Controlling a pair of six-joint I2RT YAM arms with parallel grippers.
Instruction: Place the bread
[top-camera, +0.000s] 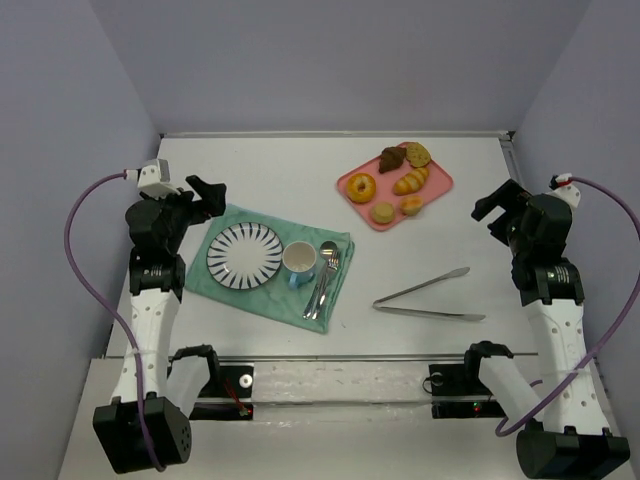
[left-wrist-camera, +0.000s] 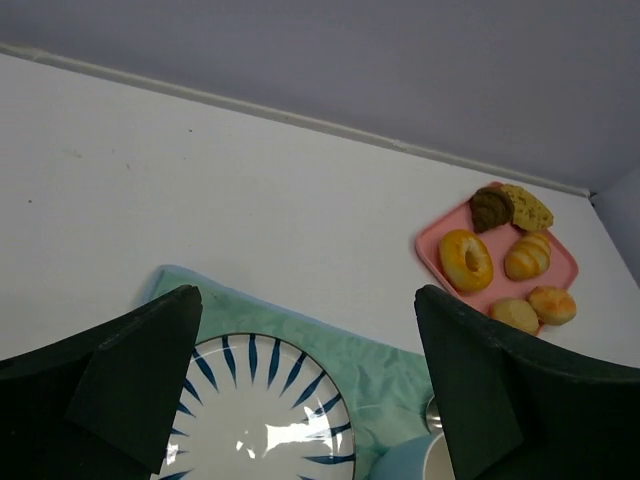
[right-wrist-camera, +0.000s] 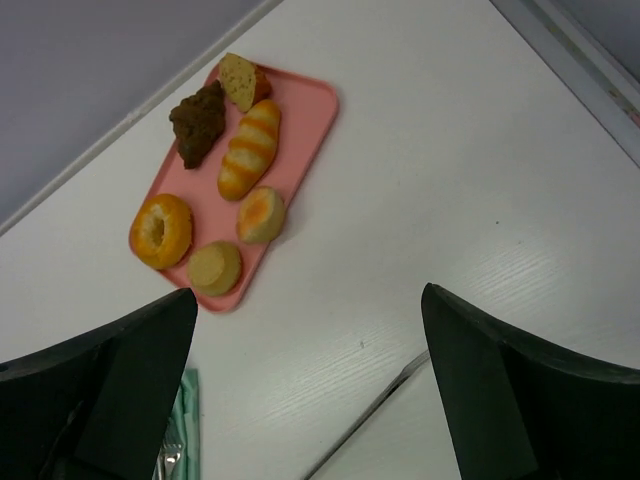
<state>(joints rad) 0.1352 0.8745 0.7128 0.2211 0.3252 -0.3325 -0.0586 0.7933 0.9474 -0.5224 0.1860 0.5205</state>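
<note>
The bread (right-wrist-camera: 160, 231) sits in the tray (right-wrist-camera: 310, 110), at the corner that faces the plate (top-camera: 245, 256). It looks light and soft, with a glazed skin that could slip or dent, so a gentle squeeze across the ring's outer sides seems safest. Pinching through the hole risks tearing it.

On the tray a small plain bun (right-wrist-camera: 215, 268) lies just beside the bread, and a dark roll (right-wrist-camera: 200, 122) and a long striped roll (right-wrist-camera: 250, 148) are near. The tray's low rim runs close along the bread's outer side, so a straight approach from above looks the least crowded.

The left fingers (left-wrist-camera: 130, 390) are spread wide and hold nothing. The right fingers (right-wrist-camera: 520, 390) are likewise apart and bare. Both hang well away from the tray.

Bare tabletop (top-camera: 300, 190) lies between tray and plate. Tongs (top-camera: 425, 297) lie on the robot's side of the tray, apart from it and out of that path.
</note>
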